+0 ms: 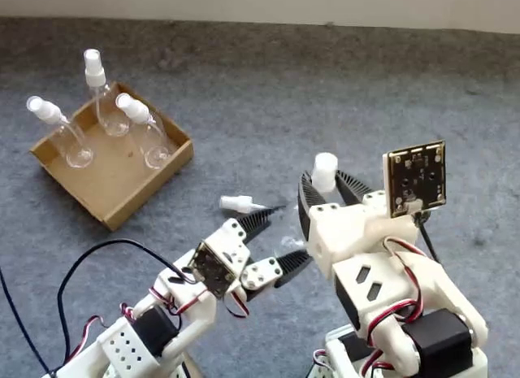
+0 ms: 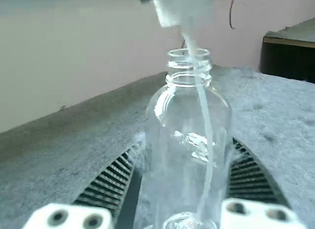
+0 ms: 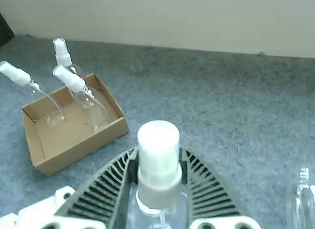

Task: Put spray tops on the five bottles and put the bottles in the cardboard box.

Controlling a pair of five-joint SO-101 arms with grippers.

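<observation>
The cardboard box [image 1: 152,185] is sitting far left, three spray-topped bottles [image 1: 147,134] leaning inside it. Just right of it, a loose spray top [image 1: 241,203] is lying on the grey carpet [image 1: 325,93]. Next, the left gripper [image 1: 276,244] is clamping an upright clear bottle [image 2: 189,140] between its fingers [image 2: 110,179] – neck open. Farther right, the right gripper [image 3: 158,152] is pinching a white spray top [image 3: 158,155] and holding it above that neck – its dip tube [image 2: 204,115] is hanging down inside the bottle.
</observation>
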